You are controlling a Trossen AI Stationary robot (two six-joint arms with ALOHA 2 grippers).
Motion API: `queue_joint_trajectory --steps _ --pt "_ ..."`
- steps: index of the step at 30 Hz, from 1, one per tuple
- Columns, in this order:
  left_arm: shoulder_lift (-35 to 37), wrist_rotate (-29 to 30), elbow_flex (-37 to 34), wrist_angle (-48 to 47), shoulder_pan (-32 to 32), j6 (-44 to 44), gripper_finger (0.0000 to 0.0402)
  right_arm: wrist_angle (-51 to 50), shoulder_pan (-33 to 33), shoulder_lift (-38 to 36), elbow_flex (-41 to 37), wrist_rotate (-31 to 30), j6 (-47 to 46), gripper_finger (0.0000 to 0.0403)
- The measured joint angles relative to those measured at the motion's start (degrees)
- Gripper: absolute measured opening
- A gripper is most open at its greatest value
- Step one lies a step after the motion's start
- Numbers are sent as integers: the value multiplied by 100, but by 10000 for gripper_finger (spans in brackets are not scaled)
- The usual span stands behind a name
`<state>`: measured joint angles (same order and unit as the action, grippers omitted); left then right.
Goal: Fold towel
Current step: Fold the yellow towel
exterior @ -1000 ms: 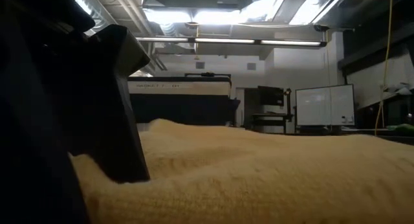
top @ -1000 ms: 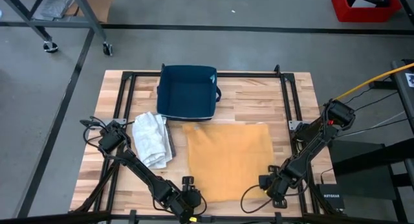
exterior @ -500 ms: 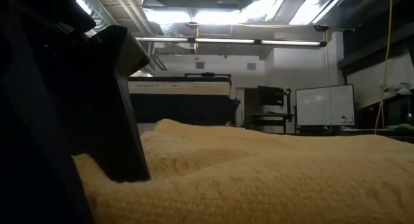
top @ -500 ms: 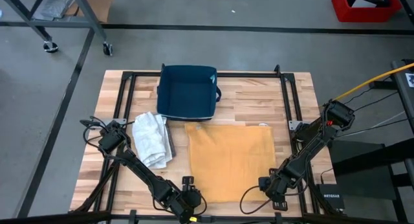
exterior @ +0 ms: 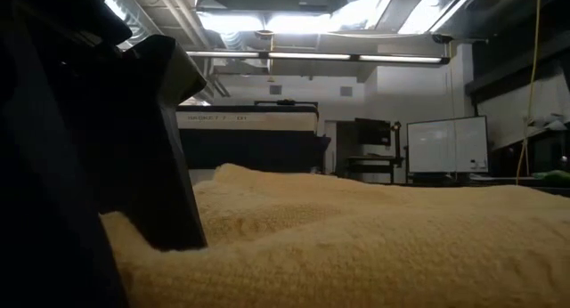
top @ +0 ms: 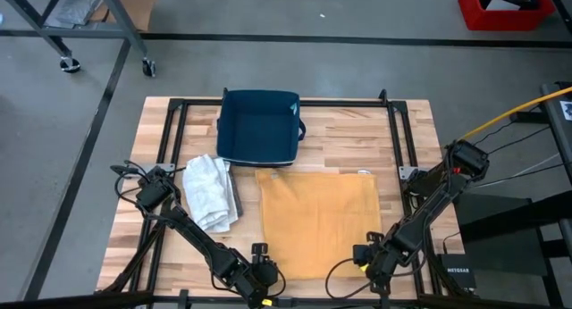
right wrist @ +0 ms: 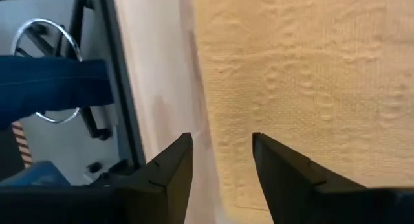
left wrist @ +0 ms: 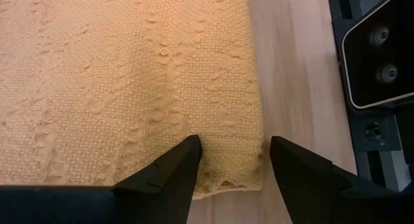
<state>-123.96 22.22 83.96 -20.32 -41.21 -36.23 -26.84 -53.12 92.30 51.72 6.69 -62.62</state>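
The yellow towel lies spread flat on the middle of the wooden table. My left gripper is open at the towel's near-left corner. One of its fingers is over the cloth and the other over bare wood beside the edge. My right gripper is open above the towel's near-right corner, one finger over the cloth, one over the wood, apart from it. The low view shows the towel and one dark finger of the left gripper. My left gripper comes slanting down from above at the towel's near-left corner. In the low view one fingertip stands on the towel's top, a single flat layer that lies on the table. The other finger is beside the edge, and I cannot tell whether it touches.
A dark blue bin stands beyond the towel's far edge. A crumpled white cloth lies left of the towel. Black frame rails run along the table's sides. Bare wood shows right of the bin.
My right gripper has risen a little and shifted toward the table's left and near edge, over the towel's near-right corner, with its fingers the same distance apart. The towel stays flat.
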Motion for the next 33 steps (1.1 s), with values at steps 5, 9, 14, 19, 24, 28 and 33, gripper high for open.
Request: queue_joint_trajectory --steps 5,9,14,19,24,28,33 --pt "0 0 0 0 0 0 187 203 -222 252 0 189 -183 166" --pt "0 0 0 -1 0 15 187 200 -411 342 0 90 -478 166" --pt "0 0 0 -1 0 20 187 -45 -521 355 0 -368 -642 166" --pt "0 0 0 -2 0 7 187 -228 -541 355 0 -512 -618 165" --pt "0 0 0 -1 0 2 187 -273 -543 375 0 -517 -618 165" --pt "0 2 0 0 0 2 187 105 -538 529 14 -210 -623 165" --pt "0 4 -2 2 0 11 187 301 -536 705 31 -69 -616 165"
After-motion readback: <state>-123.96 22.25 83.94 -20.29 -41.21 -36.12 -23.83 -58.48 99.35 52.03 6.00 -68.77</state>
